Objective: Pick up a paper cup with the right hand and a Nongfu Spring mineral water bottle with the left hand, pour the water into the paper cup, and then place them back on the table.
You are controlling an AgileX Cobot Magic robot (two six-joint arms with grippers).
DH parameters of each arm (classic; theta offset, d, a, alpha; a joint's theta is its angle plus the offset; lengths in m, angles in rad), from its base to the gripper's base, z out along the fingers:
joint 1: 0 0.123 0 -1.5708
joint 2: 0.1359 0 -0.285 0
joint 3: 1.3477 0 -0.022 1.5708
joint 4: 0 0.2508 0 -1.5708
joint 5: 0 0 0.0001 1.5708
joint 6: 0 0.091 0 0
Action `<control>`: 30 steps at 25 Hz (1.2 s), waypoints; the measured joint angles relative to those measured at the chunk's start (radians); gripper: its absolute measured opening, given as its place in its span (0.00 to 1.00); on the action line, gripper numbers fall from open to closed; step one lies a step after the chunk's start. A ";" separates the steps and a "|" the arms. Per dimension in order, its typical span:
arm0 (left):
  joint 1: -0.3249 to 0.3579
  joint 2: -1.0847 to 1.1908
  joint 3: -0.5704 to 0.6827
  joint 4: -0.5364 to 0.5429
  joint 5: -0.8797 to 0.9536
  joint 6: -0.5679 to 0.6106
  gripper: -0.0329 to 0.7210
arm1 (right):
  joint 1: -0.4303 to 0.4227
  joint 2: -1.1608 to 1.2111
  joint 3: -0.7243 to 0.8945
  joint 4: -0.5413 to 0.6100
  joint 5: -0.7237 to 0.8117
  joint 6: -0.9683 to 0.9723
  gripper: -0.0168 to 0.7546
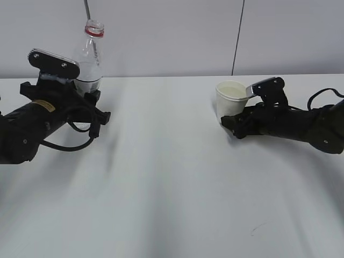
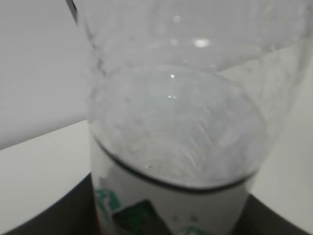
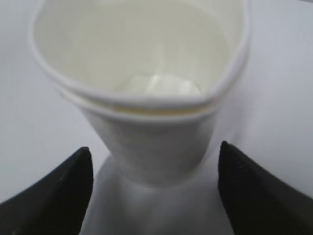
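Note:
The mineral water bottle point(image 1: 90, 56) is held leaning slightly to the right at the back left of the table point(image 1: 172, 177), uncapped, with a little water low down. My left gripper point(image 1: 97, 105) is round its lower part. In the left wrist view the bottle point(image 2: 176, 147) fills the frame, and the dark fingers point(image 2: 73, 210) lie against both its sides with no gap showing. The paper cup point(image 1: 231, 99) stands on the table at the right. My right gripper point(image 1: 231, 126) is open, with a finger point(image 3: 58, 191) well clear on each side of the cup point(image 3: 146, 112). The cup's rim is slightly out of round.
A grey wall runs along the table's back edge just behind the bottle. A black cable point(image 1: 67, 145) loops under the left arm. A thin dark cord point(image 1: 237, 37) hangs down the wall behind the cup.

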 joint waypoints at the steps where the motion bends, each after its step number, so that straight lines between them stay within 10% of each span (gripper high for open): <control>1: 0.000 0.000 0.000 0.000 0.000 0.000 0.53 | -0.002 -0.005 0.009 0.002 0.005 0.000 0.79; 30: 0.000 0.066 0.000 -0.024 -0.070 -0.121 0.53 | -0.008 -0.274 0.160 0.030 0.188 0.031 0.79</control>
